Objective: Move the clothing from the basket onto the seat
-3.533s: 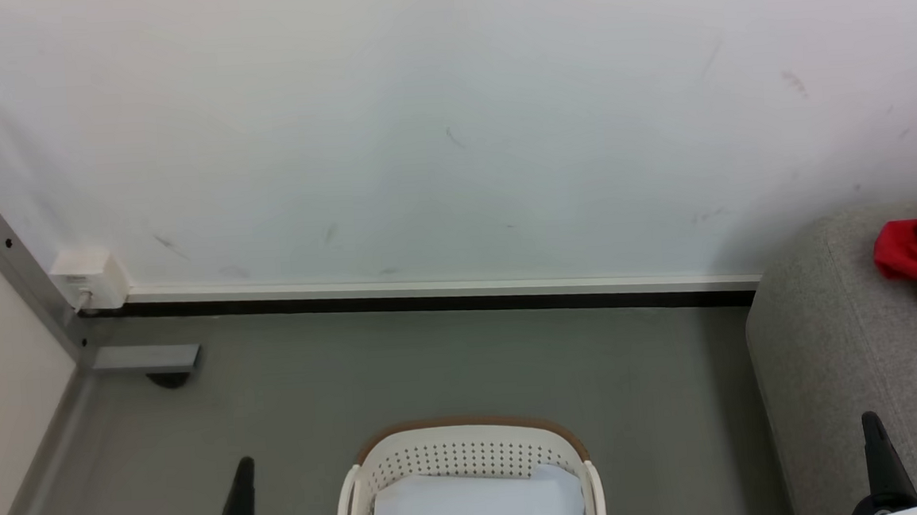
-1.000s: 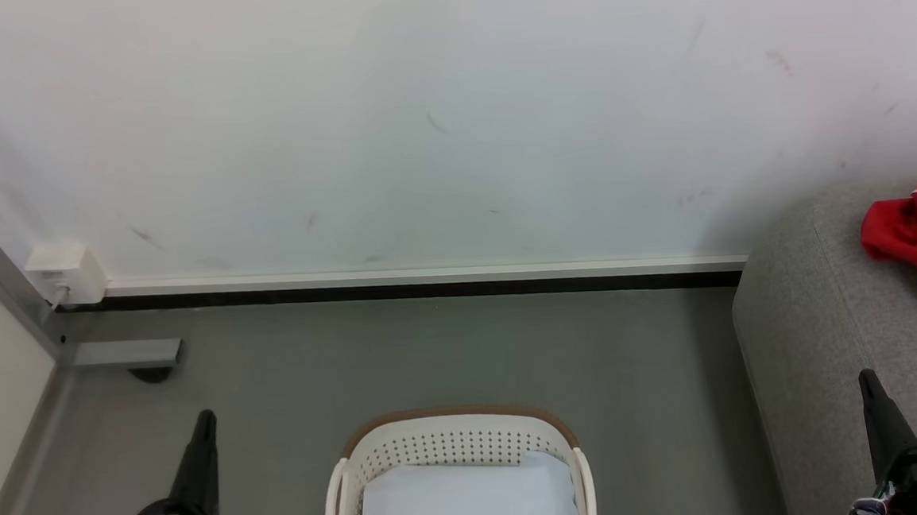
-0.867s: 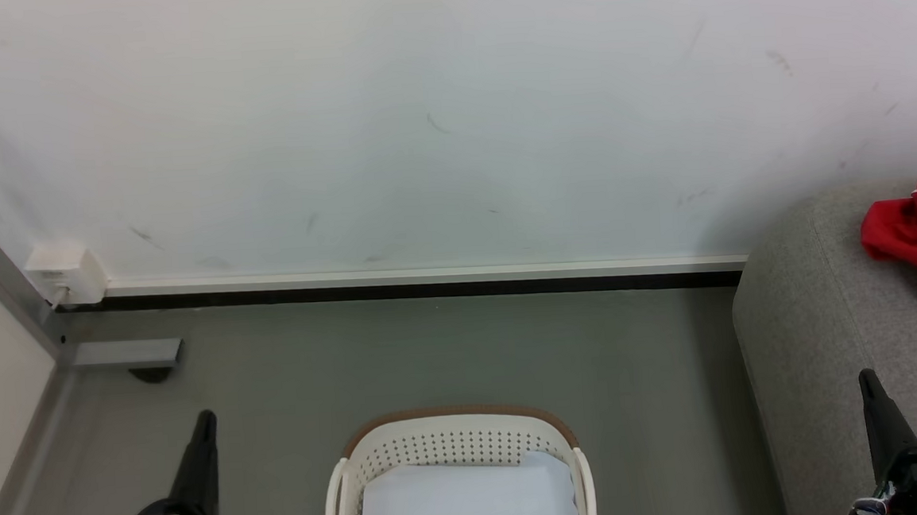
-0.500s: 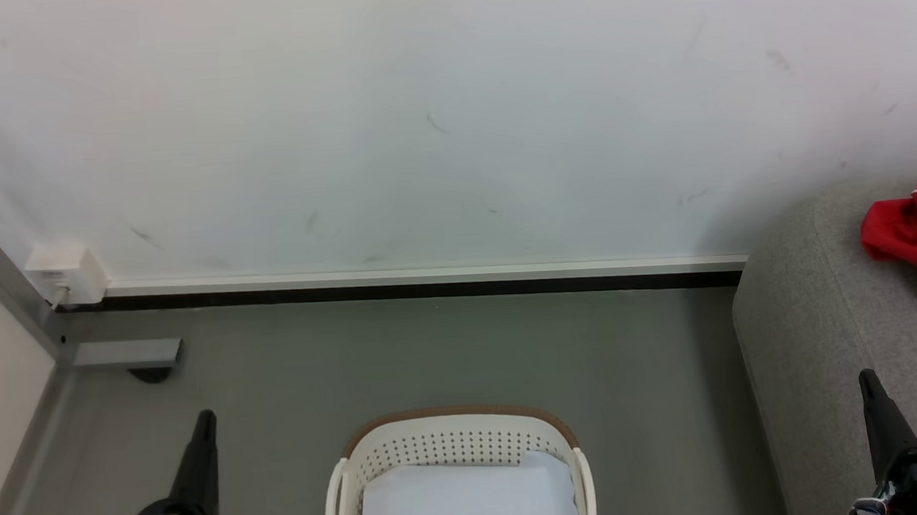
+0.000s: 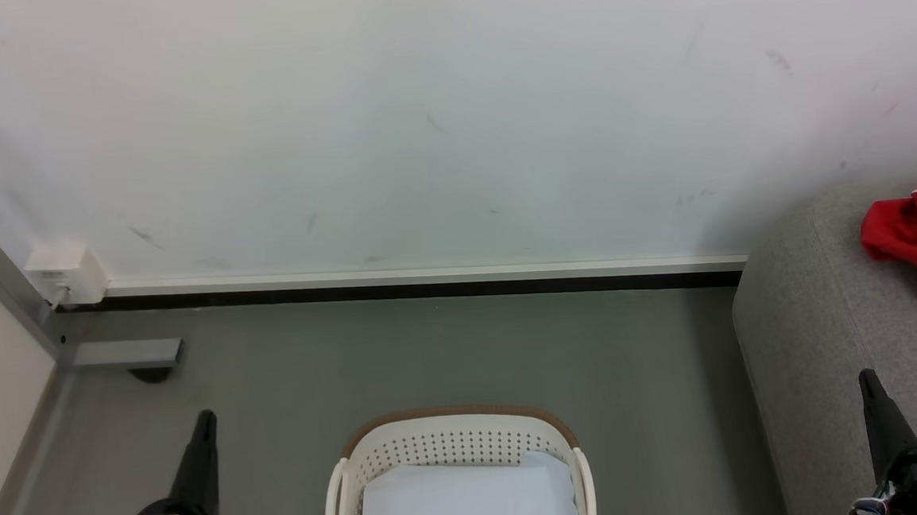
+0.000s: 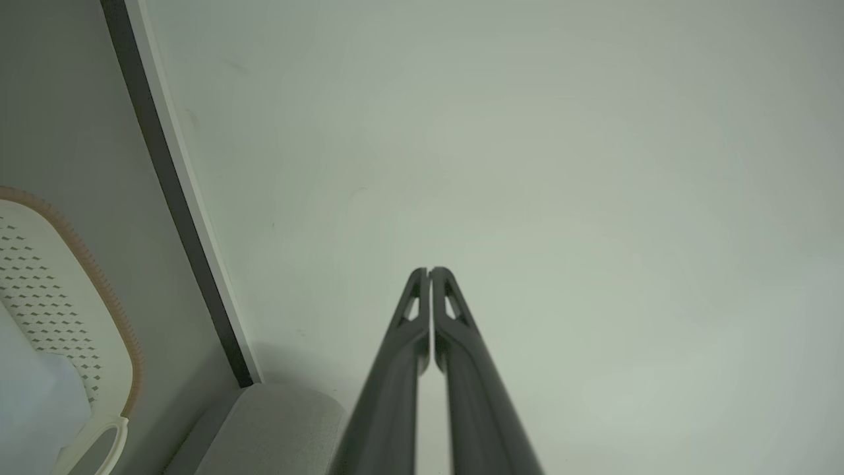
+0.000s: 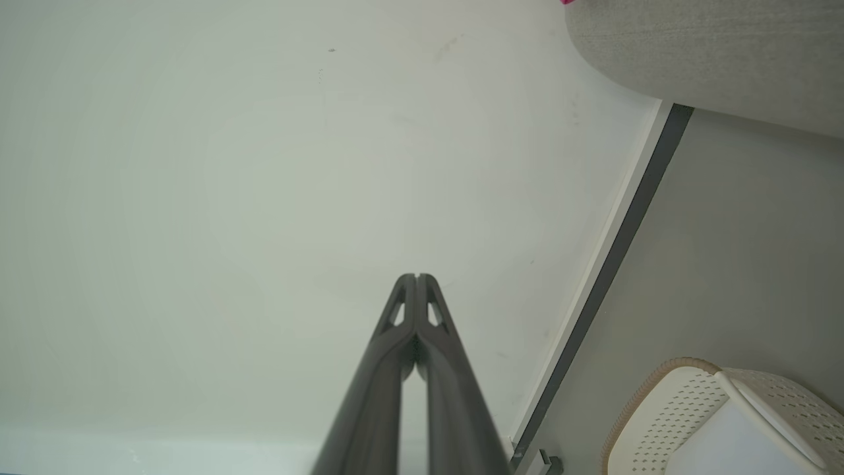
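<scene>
Clothing: red jerseys with white striped trim and bit of white cloth, crumpled on seat at far right, partly cut by frame edge. Judged light, soft, limp, no fixed shape; best pinched at raised fold or bunched ridge, not flat layer. Basket on floor between arms: visible part shows pale flat bottom, no cloth; near end out of frame. Left gripper and right gripper: fingers pressed together, holding nothing.

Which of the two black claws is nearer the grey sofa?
The right claw, at the head view's lower right, seen over the sofa; the left claw shows over the floor, left of the basket.
</scene>
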You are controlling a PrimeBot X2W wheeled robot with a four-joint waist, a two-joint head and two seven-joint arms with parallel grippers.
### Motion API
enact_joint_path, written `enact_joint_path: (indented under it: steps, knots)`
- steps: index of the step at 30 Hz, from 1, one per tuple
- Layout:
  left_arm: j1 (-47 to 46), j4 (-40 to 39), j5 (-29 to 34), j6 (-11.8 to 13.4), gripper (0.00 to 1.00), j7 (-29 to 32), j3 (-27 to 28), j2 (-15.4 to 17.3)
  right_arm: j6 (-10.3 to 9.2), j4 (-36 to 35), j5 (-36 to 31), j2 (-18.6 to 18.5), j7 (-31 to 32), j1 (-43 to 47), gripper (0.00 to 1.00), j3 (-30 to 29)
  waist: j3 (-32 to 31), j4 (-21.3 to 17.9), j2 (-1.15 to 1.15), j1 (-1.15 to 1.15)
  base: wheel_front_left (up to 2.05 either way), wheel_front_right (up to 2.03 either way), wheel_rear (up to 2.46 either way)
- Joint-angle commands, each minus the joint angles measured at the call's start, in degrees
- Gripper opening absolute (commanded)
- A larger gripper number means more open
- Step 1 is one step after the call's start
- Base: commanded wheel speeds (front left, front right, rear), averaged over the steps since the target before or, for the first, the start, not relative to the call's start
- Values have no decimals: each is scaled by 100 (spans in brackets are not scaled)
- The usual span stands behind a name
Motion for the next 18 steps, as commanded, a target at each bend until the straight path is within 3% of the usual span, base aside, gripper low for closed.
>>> enact_joint_path:
  steps: [1,18]
  knots:
    - [-38,-18,-76,-32,0,23,11,12,-12,-26,11,-40,17,-65,0,-20,0,0,0,0,0,0,0]
    - [-38,-18,-76,-32,0,23,10,12,-12,-26,11,-40,16,-65,0,-20,0,0,0,0,0,0,0]
